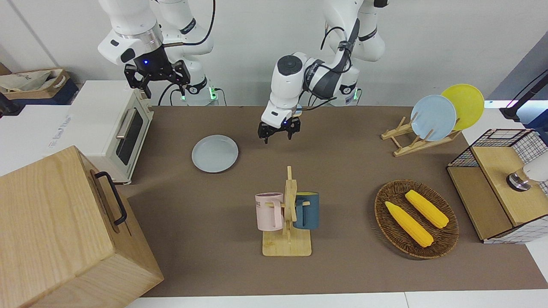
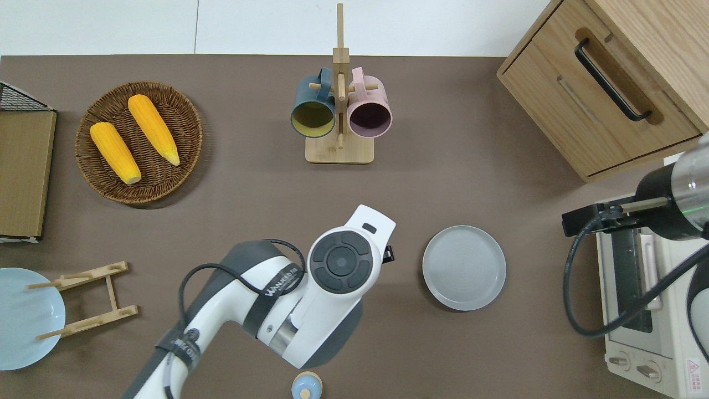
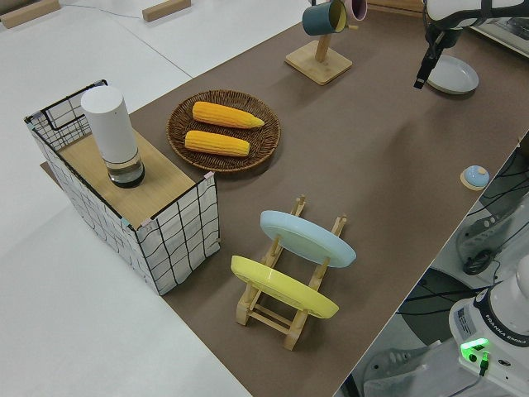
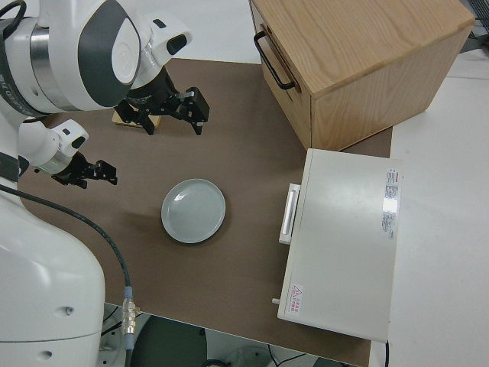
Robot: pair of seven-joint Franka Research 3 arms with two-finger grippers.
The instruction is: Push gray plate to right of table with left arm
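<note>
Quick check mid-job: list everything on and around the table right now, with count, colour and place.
gray plate: 1, pale gray, flat on the table, toward the right arm's end
toaster oven: 1, white, right arm's end
wooden cabinet: 1, light wood, right arm's end
mug stand: 1, wood; pink mug and dark blue mug
basket: 1, brown, holding 2 yellow corn cobs
plate rack: 1, wood; sky-blue plate and yellow plate
wire crate: 1, left arm's end
left gripper: black, open, apart from the gray plate
right gripper: black, open, parked

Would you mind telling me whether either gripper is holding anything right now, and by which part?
Nothing is held. The left gripper hangs open, clear of the gray plate; the right gripper is parked, jaws open and empty.
</note>
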